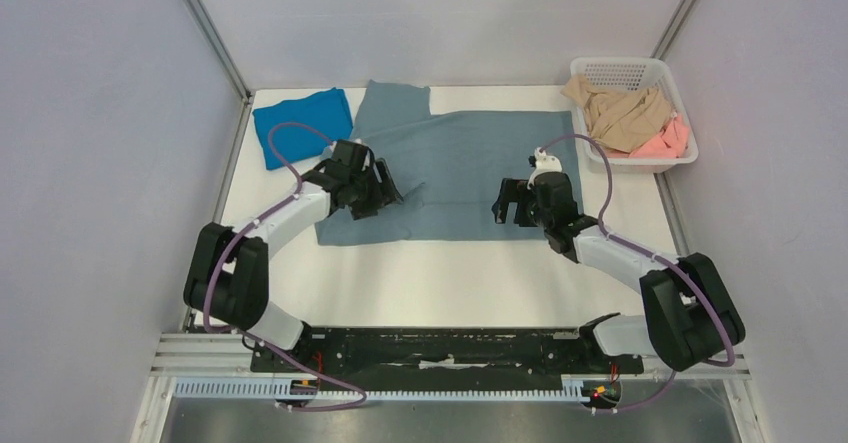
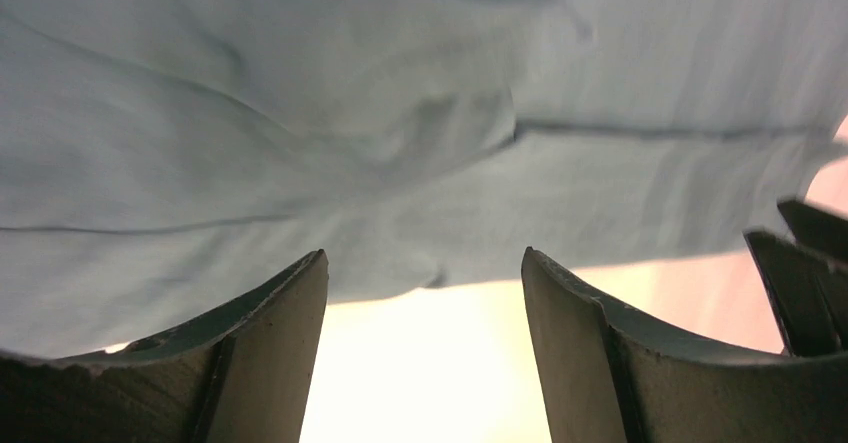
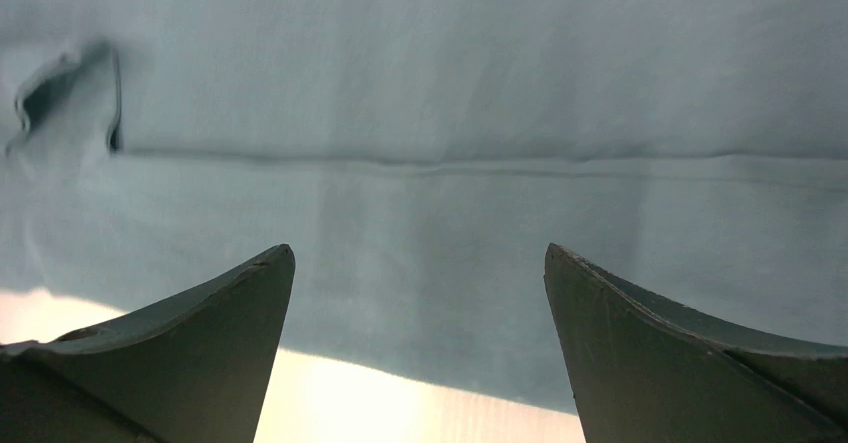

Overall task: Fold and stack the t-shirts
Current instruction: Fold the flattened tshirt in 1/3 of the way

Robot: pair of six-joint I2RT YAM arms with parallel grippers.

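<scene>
The left gripper (image 1: 393, 189) and right gripper (image 1: 512, 211) hover spread wide and empty, with the near hem of the grey-blue t-shirt (image 1: 470, 158) lying flat just ahead of their fingertips, apparently ready for each to pinch it for folding.

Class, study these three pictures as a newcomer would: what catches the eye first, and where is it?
The big grey-blue shirt spread flat mid-table stands out first, with the left gripper and right gripper open over its near part. A folded bright blue shirt lies at the far left; a white basket at the far right holds a tan shirt and a pink shirt.
</scene>
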